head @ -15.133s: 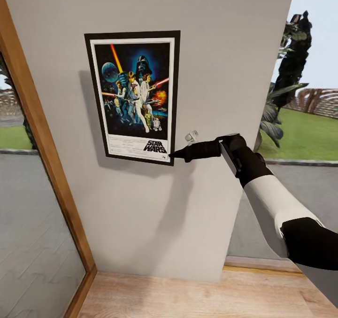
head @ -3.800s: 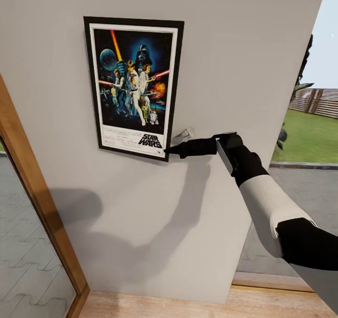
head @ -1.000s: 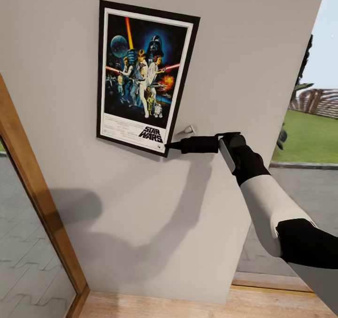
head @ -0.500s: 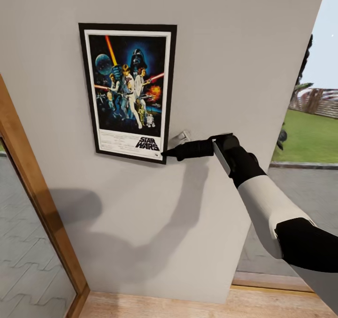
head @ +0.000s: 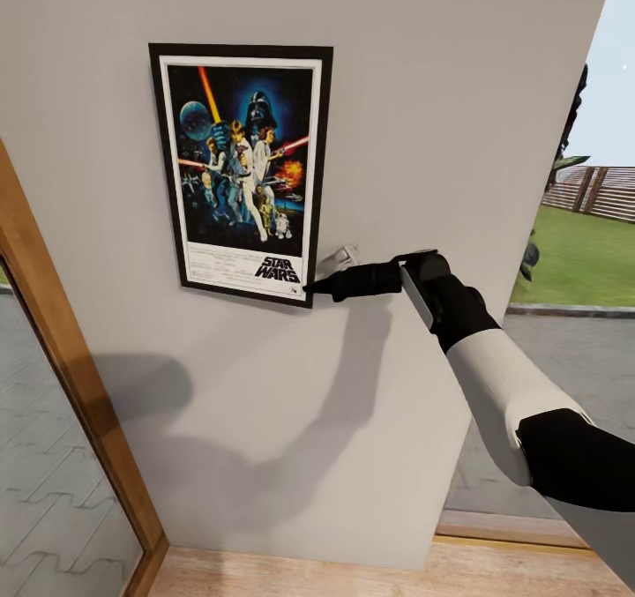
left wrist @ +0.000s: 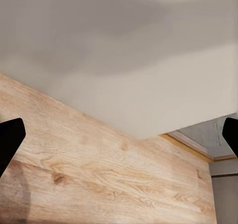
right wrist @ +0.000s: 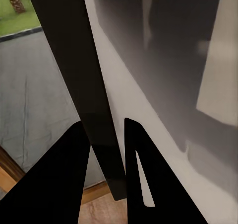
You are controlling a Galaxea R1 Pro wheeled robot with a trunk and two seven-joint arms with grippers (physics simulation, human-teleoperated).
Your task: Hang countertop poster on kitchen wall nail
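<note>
Nothing has shifted since half a second ago: earlier the poster sat higher and tilted, and it now hangs straight, our right arm unmoved. We are at the hanging step. The upright Star Wars film poster with thin black frame and white border (head: 240, 172) is held a little off the plain grey wall (head: 459, 121), well above the pale wooden floor (head: 353, 570). Our black right claw (head: 314, 290) pinches its lower right corner, and the right wrist view shows the frame's dark edge (right wrist: 82, 85) clamped between the two fingers. A small pale nail (head: 339, 256) juts from the wall just above that claw, beside the poster's edge. We cannot tell whether the frame has caught on any nail, so the next move calls for a cautious release. Our left claw (left wrist: 119, 134) is spread wide, holding nothing, over the floor.
</note>
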